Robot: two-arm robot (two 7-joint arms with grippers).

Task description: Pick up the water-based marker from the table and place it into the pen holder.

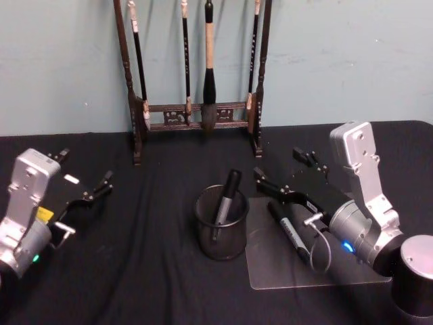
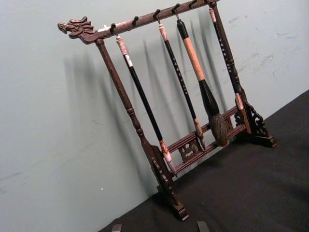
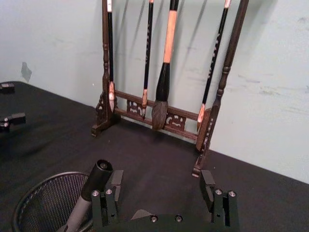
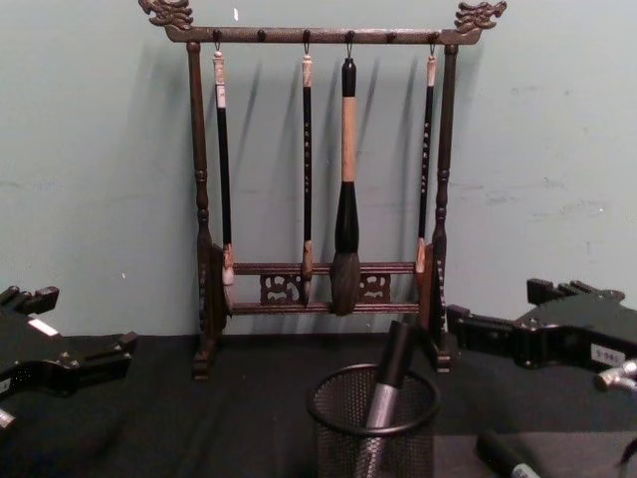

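One marker (image 1: 289, 232) lies on the table's (image 1: 149, 271) mat (image 1: 284, 274) just right of the pen holder (image 1: 226, 249), which carries a second marker (image 1: 225, 196), beneath the wide-open right hand (image 1: 276, 162), so descend straight and pinch mid-barrel across its axis; left hand (image 1: 86, 166) sits wide open, far left.

Black metal wire-mesh pen holder (image 1: 221, 230) with smooth rolled rim; matt black cloth-covered table (image 1: 135, 271); dark, glossy carved-wood brush rack (image 1: 196, 116); clear glossy plastic sheet (image 1: 270, 274); smooth plastic marker (image 1: 226, 193).
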